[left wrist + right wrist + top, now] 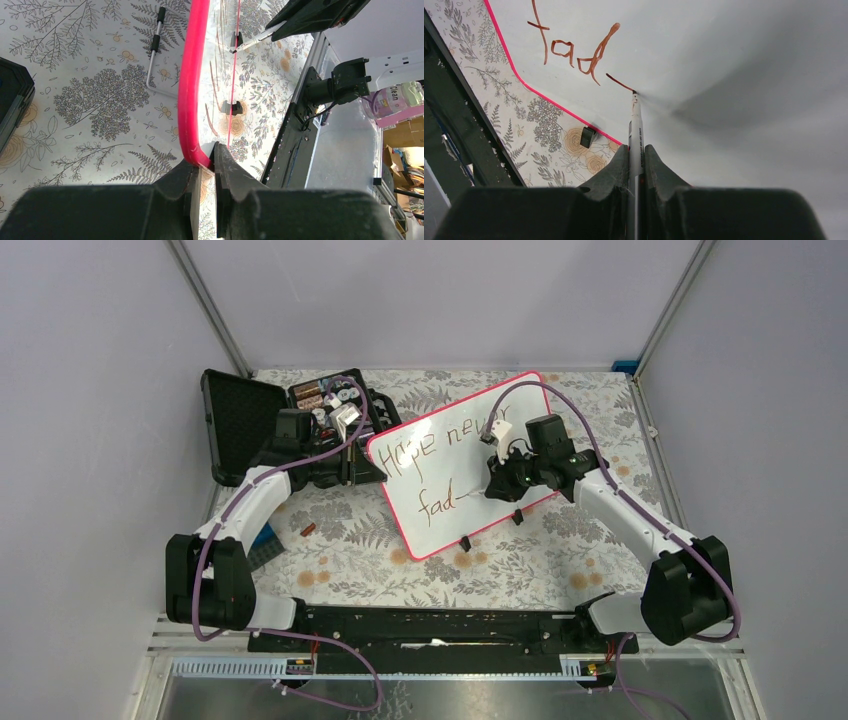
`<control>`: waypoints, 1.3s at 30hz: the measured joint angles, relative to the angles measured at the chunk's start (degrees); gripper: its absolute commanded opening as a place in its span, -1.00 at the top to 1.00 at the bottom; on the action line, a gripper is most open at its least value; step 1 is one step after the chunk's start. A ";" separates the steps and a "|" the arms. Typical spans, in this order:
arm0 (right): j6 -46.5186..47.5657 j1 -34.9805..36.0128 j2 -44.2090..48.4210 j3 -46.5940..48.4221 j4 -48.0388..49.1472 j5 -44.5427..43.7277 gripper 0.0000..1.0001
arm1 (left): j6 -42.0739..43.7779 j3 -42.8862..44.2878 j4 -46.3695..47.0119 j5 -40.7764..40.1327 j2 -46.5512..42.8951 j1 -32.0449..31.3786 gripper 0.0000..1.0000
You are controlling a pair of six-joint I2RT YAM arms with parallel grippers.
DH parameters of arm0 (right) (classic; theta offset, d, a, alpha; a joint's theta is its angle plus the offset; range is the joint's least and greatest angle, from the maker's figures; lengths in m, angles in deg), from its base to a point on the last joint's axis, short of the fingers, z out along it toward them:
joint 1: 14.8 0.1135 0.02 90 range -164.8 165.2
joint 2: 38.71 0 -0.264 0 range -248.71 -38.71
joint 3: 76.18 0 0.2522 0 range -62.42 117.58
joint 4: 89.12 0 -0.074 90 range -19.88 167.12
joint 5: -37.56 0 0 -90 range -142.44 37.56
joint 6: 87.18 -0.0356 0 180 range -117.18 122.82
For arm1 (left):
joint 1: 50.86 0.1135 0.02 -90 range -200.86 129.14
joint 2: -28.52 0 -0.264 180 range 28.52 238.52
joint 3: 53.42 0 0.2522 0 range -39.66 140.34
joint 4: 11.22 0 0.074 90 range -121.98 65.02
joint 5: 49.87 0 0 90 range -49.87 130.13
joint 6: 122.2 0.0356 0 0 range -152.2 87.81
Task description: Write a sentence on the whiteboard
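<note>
The whiteboard (470, 465) sits in the middle of the counter (340, 540), just right of a black case (240, 425). The left pincer (207, 160) clamps its pink rim at the left corner. The right pincer (636, 150) grips a marker (636, 132), its tip touching the board just after "fad" in the sentence (440, 445).

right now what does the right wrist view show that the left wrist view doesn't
Right wrist only: "fad" in the sentence, clear enough to read. Left wrist only: the left gripper clamping the board's pink rim, and a bent metal rod. Both: the right gripper shut on a marker, its tip on the whiteboard, a black clip, the floral tablecloth.
</note>
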 measured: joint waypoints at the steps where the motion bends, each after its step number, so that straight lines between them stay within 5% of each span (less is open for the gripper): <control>1: 0.00 0.00 0.00 0.00 0.00 0.00 1.00 | 0.00 0.04 -0.02 0.00 0.00 0.00 1.00; 39: -0.81 4.46 -1.84 2.47 0.76 -0.04 1.00 | 0.00 0.26 -0.04 -0.11 0.24 -0.11 1.00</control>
